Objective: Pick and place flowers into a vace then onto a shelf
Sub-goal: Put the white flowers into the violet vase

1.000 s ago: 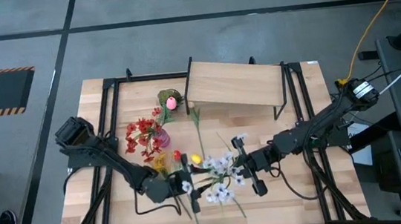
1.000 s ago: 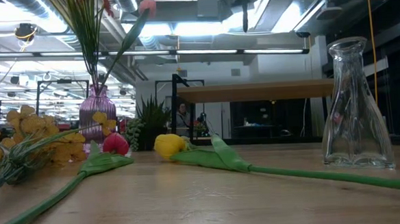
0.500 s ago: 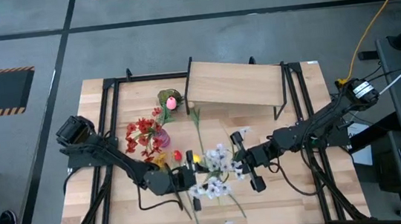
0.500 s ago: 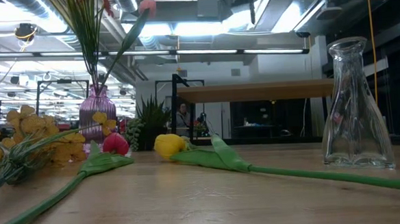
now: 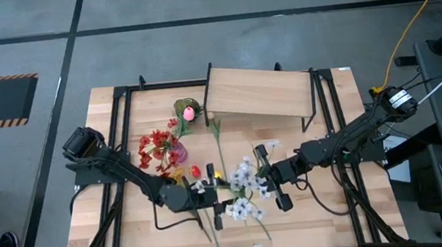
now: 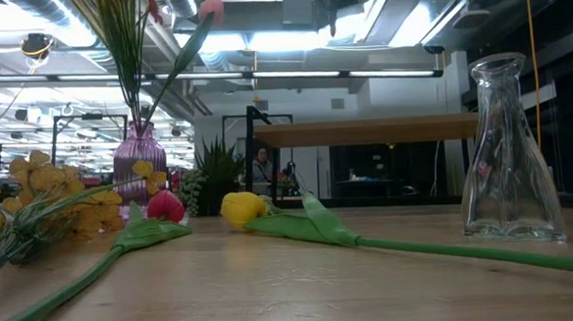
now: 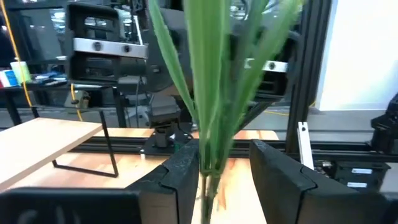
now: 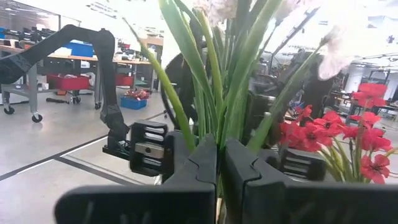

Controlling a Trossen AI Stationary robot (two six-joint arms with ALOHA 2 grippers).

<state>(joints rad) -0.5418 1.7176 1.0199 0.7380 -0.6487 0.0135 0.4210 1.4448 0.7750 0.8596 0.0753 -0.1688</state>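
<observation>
Currently the right tool is clamped shut on the gathered green stems of the white-blossomed artificial flower bunch, holding it clear of the light-wood slatted worktop. The left tool faces it from the opposite side; its jaws stand apart, with the same stems passing between them and a clear gap showing on one side, so this tool does not appear to have gripped.

Handling judgement: the bunch is light. The stems are thin, flexible and probably smooth, so they can splay or slide under a loose grip. The blossoms are soft and should not be squeezed. Take hold low on the bundled stems, below the leaves, where they lie tightest together.

Beyond the left tool stands the purple ribbed glass vase already holding red flowers. Loose on the worktop just beside both tools lie a red tulip bud and a yellow tulip bud. The flat light-wood shelf on black legs lies well beyond both tools.
</observation>
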